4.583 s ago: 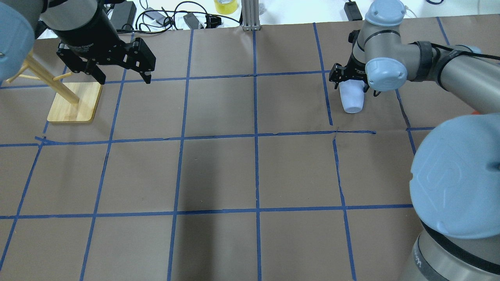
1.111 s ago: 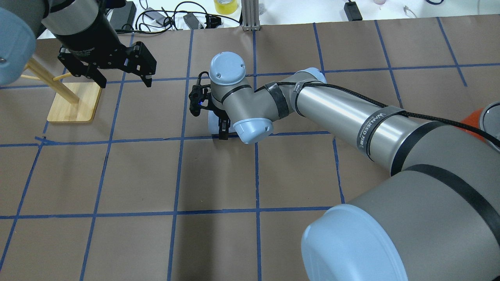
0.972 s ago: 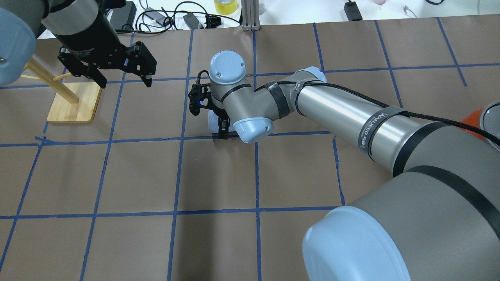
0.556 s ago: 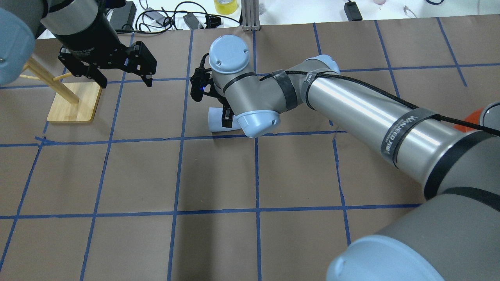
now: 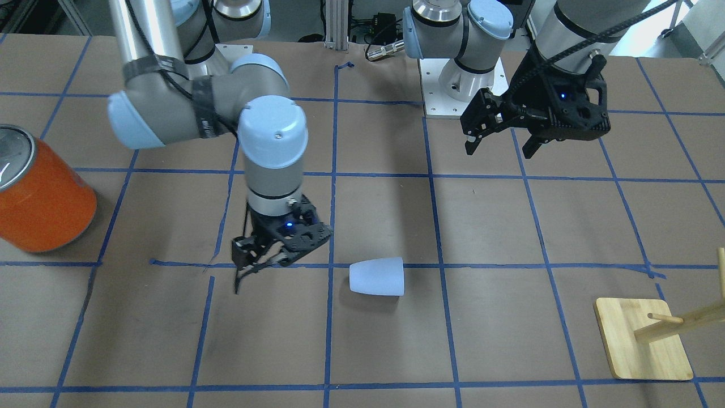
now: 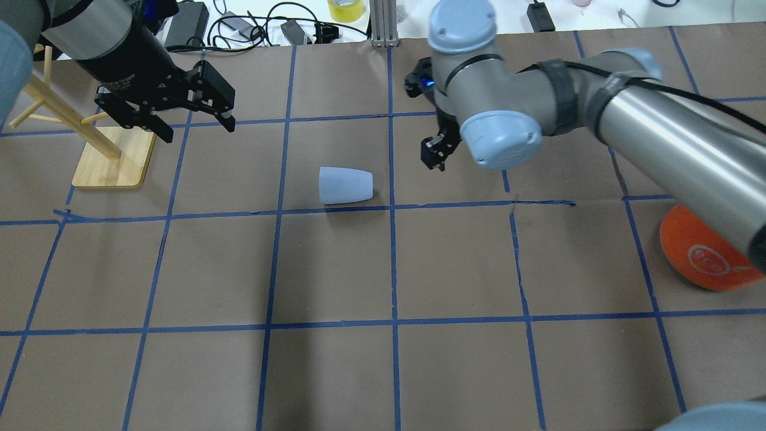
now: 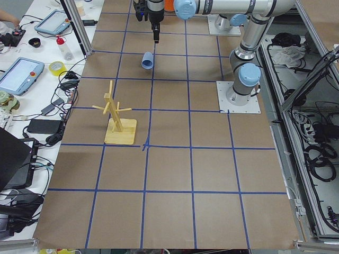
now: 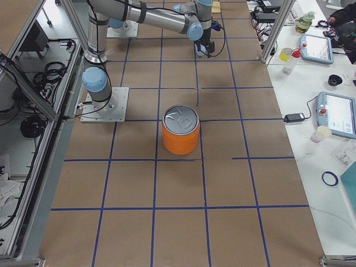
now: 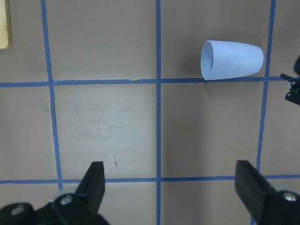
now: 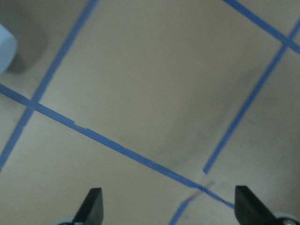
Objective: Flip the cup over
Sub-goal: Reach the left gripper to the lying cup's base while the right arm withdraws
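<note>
Between grasps, to judge by the cup (image 6: 346, 185) lying on its side on the surface (image 6: 335, 269) just beside a blue tape line (image 6: 299, 211), rim toward the wooden rack (image 6: 114, 161), touched by nothing. Right pincer (image 5: 243, 271) spread wide and empty near the base end; left pincer (image 6: 197, 129) likewise wide open, empty, well apart. Next, probably: lower a pincer across the tapered wall, close gently, tip it on end.

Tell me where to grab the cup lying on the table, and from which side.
Take the cup mid-body, coming down from above and pinching across its tapered wall. It lies on its side, rim toward the robot's left, so both curved flanks are likely free, while the rim and base face sideways.
</note>
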